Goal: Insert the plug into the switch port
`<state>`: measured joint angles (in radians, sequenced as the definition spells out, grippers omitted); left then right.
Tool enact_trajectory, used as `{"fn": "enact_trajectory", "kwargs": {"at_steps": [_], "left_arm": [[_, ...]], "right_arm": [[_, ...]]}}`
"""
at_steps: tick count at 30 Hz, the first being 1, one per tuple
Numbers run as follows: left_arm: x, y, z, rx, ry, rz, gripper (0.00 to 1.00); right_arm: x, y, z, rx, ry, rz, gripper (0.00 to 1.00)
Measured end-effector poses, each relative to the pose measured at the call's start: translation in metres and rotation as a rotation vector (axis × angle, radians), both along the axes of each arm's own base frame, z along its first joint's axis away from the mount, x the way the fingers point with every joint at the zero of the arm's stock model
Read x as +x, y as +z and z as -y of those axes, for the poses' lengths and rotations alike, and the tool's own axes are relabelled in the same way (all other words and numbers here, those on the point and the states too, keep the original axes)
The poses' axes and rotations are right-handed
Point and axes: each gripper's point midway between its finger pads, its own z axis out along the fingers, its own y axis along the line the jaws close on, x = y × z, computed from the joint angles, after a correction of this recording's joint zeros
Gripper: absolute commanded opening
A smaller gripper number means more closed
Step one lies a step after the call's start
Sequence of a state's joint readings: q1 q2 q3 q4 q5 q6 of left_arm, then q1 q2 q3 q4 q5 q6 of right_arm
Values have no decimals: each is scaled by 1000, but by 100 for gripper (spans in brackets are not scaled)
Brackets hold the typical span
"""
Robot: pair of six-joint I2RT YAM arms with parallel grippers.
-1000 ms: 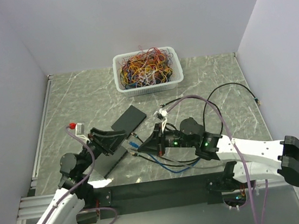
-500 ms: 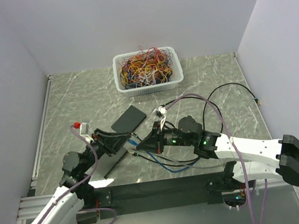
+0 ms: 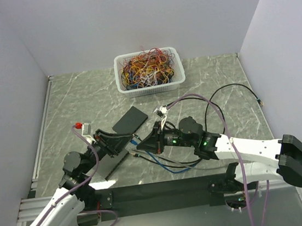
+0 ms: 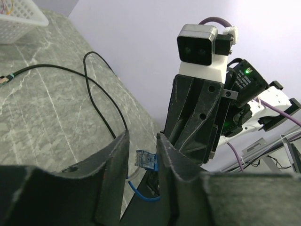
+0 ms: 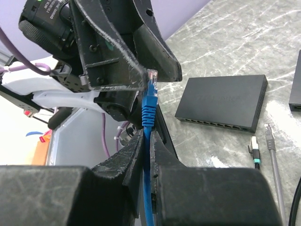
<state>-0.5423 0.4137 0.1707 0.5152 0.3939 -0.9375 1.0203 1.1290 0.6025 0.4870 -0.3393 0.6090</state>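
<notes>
My right gripper (image 5: 148, 134) is shut on a blue cable (image 5: 148, 113) just below its blue plug (image 5: 151, 87), which it holds level above the table. My left gripper (image 4: 141, 141) is open, and the plug (image 4: 146, 160) sits between its fingers, close against the right one. In the top view the two grippers, left (image 3: 122, 142) and right (image 3: 143, 144), meet at the table's front middle. A black switch (image 5: 221, 101) lies flat on the table with its port row facing my right wrist camera. It also shows in the top view (image 3: 130, 120).
A white basket (image 3: 149, 72) of tangled wires stands at the back. A black cable (image 3: 236, 88) loops on the right. Loose grey and black cables (image 3: 171, 164) lie under the right arm. A second dark box (image 5: 295, 92) is at the right wrist view's edge.
My right gripper has held the blue plug almost still by the left gripper. The left gripper has shifted slightly right, and the plug now sits between its open fingers.
</notes>
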Motion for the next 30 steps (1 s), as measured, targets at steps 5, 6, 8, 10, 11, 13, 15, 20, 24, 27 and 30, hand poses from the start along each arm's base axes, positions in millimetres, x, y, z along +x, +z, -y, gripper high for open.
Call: {"fn": "enact_trajectory", "kwargs": {"at_steps": [5,6,8,10,11,13,15,20,24,27,30], "left_arm": [[0,-3,-1,9,7,-11,34],[0,-3,-1,9,8,-10,32],[1,-3,-1,9,10,-12,22],[1,-3,-1,8,10,-9,11],[0,-1,-1,5,9,-7,7],[-1,4,-1,-3,4,0,1],[-1,5,0,-4,3,2,1],[6,4,-1,17,28,-35,1],[15,3,0,52,61,-93,1],[25,-5,-1,89,96,-160,1],[35,-15,0,127,125,-229,0]], "right_arm": [[2,-2,-1,-4,-10,-3,0],[2,-1,-1,-3,-11,-2,0],[4,-1,-1,-2,-17,-1,0],[4,-2,0,-4,-20,-2,0],[5,-2,0,-7,-23,-2,0],[6,-3,0,-9,-29,-4,0],[7,-4,0,-10,-30,-3,1],[14,-5,-2,-67,-55,16,30],[26,9,-2,-121,-131,85,47],[31,22,1,-159,-189,151,48],[36,29,5,-207,-243,210,48]]}}
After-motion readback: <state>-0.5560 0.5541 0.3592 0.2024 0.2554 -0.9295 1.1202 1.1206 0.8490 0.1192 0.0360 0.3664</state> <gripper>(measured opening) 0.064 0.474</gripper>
